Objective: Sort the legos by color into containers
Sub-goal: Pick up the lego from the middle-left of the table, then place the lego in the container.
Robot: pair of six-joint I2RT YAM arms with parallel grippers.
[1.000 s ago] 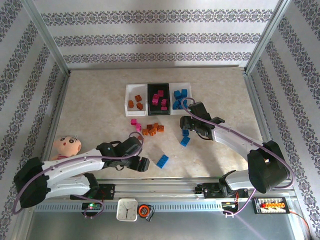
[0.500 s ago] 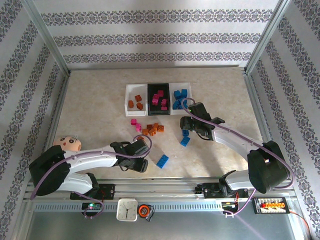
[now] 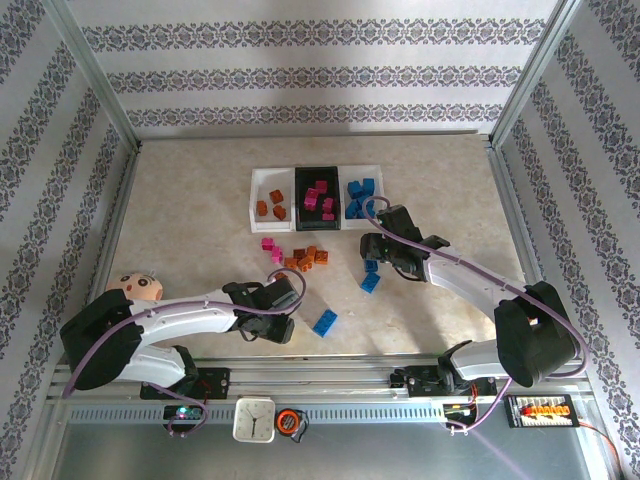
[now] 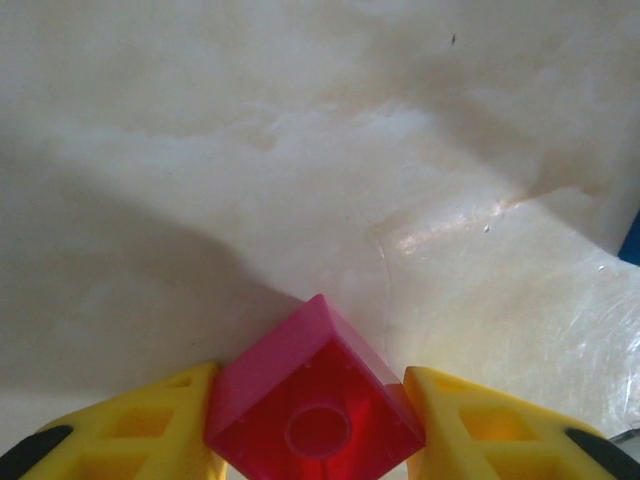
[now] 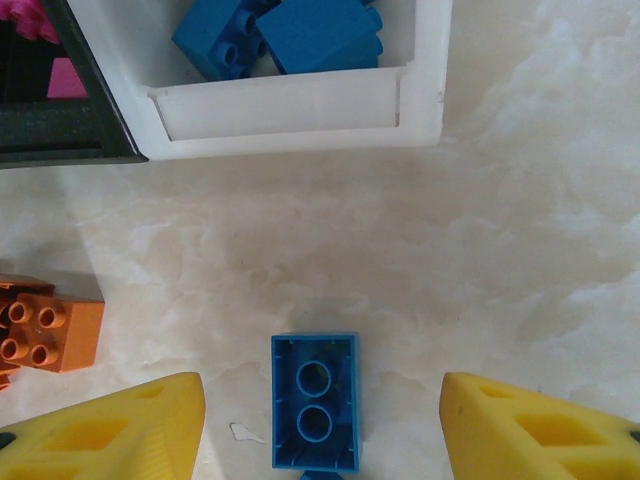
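Containers [image 3: 256, 190] part-filled, loose legos [image 3: 305, 258] on worktop [image 3: 180, 220]. Left pincer [image 4: 310, 402] grasps pink lego [image 4: 300, 365]; right pincer [image 5: 322, 392] released over blue lego [image 5: 314, 420].

Nothing can be read in these views: no lettering, number or brand. At six o'clock, below the desk [image 3: 200, 220], the small white clock [image 3: 254, 420] has a dial too small for any numerals to be made out. At five o'clock, the black board [image 3: 541, 408] shows only blurred orange marks.
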